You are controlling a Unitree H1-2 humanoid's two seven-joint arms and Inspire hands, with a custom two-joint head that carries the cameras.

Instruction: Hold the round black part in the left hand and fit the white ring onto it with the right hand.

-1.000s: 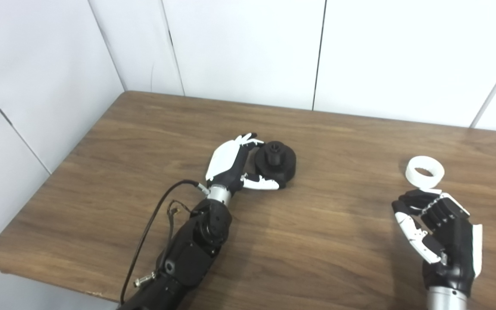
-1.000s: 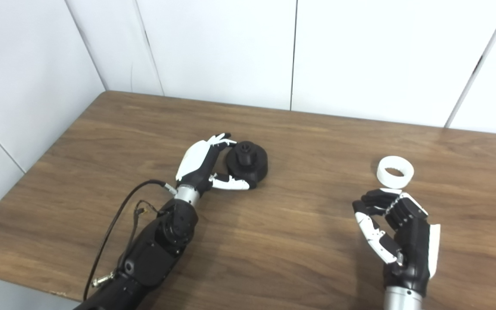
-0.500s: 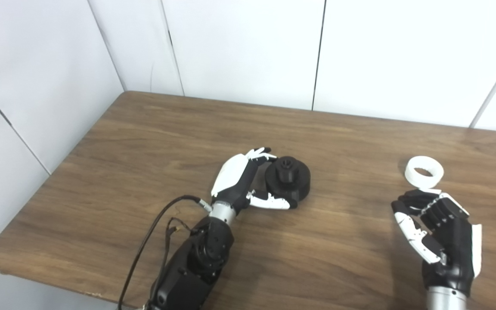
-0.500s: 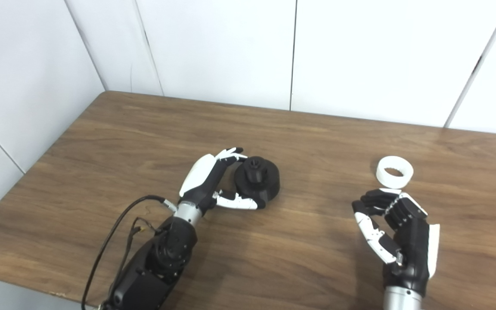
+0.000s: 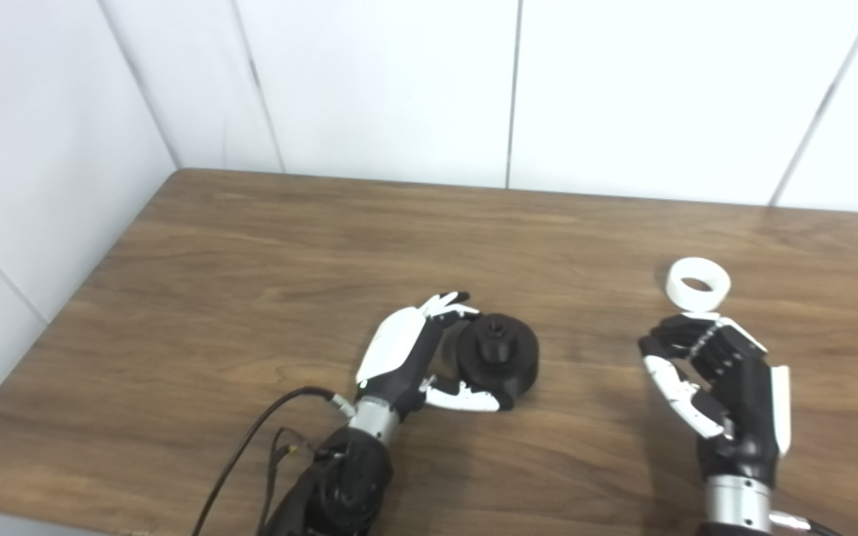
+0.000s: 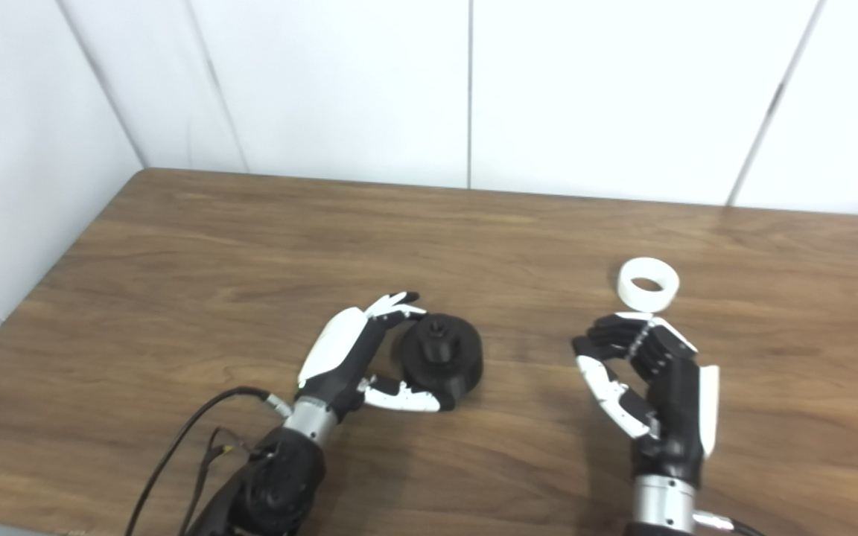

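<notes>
On the wooden bench [image 5: 250, 246] the round black part [image 5: 497, 359] is seen near the centre, lying flat with its raised hub pointing up. It is cupped by the left hand [image 5: 414, 357], fingers curled round its far edge and thumb along its near side; whether it is gripped firmly or lifted cannot be told. The white ring [image 5: 698, 284] lies flat, hole upward, well apart to the right, just beyond the fingers [image 5: 678, 335] of the right hand [image 5: 727, 380]. That hand is held upright, empty, fingers curled closed, clearly nearer the ring.
</notes>
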